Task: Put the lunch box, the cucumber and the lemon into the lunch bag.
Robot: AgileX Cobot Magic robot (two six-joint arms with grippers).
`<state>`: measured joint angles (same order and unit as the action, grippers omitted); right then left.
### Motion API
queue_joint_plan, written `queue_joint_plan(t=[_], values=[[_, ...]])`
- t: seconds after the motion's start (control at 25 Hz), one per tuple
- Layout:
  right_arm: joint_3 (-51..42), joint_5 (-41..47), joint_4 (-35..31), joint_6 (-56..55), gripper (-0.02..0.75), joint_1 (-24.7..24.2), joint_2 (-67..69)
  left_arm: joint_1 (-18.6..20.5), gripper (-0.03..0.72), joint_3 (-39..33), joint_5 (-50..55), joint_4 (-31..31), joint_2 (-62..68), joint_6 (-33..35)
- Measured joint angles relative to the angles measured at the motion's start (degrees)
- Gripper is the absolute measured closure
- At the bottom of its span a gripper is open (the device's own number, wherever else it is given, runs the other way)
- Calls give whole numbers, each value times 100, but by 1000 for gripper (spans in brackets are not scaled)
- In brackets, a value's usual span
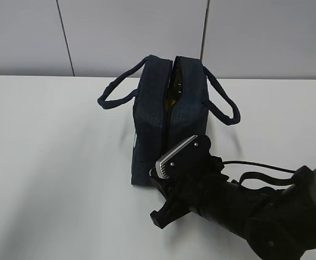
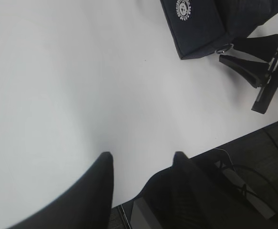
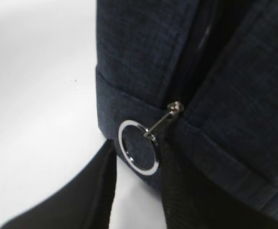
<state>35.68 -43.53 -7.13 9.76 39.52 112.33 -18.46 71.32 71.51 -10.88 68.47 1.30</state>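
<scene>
The navy lunch bag (image 1: 168, 108) stands mid-table with its top zipper parted; only a dark, olive-tinted glimpse shows in the gap. The lunch box, the cucumber and the lemon are hidden or out of view. My right gripper (image 1: 156, 196) is at the bag's near end. In the right wrist view its jaws (image 3: 139, 151) stand apart, and the metal ring pull (image 3: 139, 148) hangs between the fingertips with bare table showing below it. My left gripper (image 2: 142, 157) is open over bare table, well away from the bag (image 2: 200, 26), with nothing between its fingers.
The bag's two loop handles (image 1: 117, 97) spread out to either side on the white table (image 1: 49, 162). The table's front edge (image 2: 234, 140) runs just by the left gripper. A grey panelled wall (image 1: 130, 32) stands behind the table.
</scene>
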Motion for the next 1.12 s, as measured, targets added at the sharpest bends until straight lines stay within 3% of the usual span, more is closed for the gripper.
queue_joint_plan(t=[1.12], values=[[13,-184,157,-54,496,0,13,0,413,0,0,-180,0,0]])
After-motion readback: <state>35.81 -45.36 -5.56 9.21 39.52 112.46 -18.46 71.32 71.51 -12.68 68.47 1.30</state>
